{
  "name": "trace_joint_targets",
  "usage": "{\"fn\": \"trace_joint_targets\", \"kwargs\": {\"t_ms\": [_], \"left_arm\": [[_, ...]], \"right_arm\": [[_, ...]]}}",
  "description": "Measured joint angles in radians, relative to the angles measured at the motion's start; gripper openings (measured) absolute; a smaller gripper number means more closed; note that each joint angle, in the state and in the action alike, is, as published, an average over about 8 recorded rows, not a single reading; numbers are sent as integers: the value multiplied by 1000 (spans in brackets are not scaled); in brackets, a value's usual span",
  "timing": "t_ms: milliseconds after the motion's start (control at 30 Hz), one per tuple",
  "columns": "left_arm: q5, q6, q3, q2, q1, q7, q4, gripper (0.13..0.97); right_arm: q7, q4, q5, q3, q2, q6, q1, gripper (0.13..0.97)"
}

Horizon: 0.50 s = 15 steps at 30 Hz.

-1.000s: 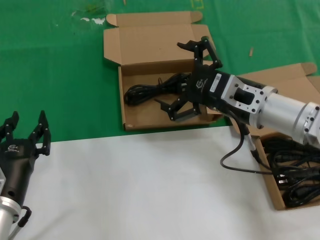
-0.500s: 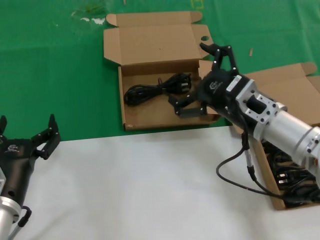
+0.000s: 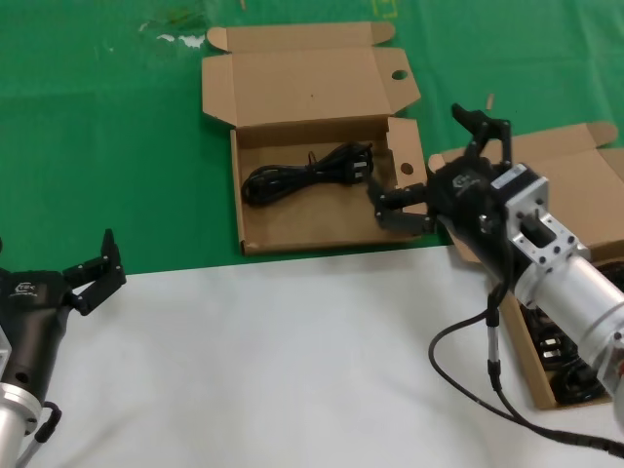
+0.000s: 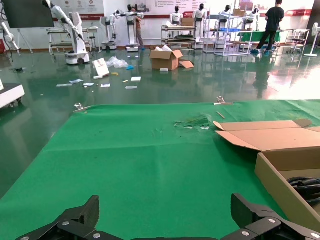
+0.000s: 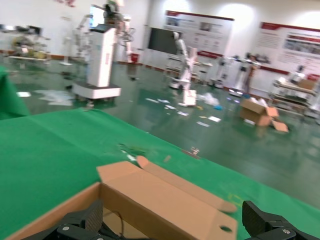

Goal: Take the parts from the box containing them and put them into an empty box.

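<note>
Across my bench, green at the far side and white near me, the wide holed box lies open with one coiled cable bundle on its floor. Off to my right sits the askew box, more black cables showing in it behind my arm. My right pincer hangs empty with jaws spread wide, just beside the wide box's right wall, between both boxes. My left pincer waits near my left edge, fingers apart, holding nothing.
</note>
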Motion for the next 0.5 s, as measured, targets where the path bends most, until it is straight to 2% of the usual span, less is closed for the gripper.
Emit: {"fn": "trace_joint_targets", "kwargs": {"t_ms": [333,500], "left_arm": [[0,0,0,0,0,0,0,959],[0,0,0,0,0,0,0,959]], "right_arm": [[14,25,56,56,-32,117,-103,966],[21,37,83,84,-47,175,-154,966]]}}
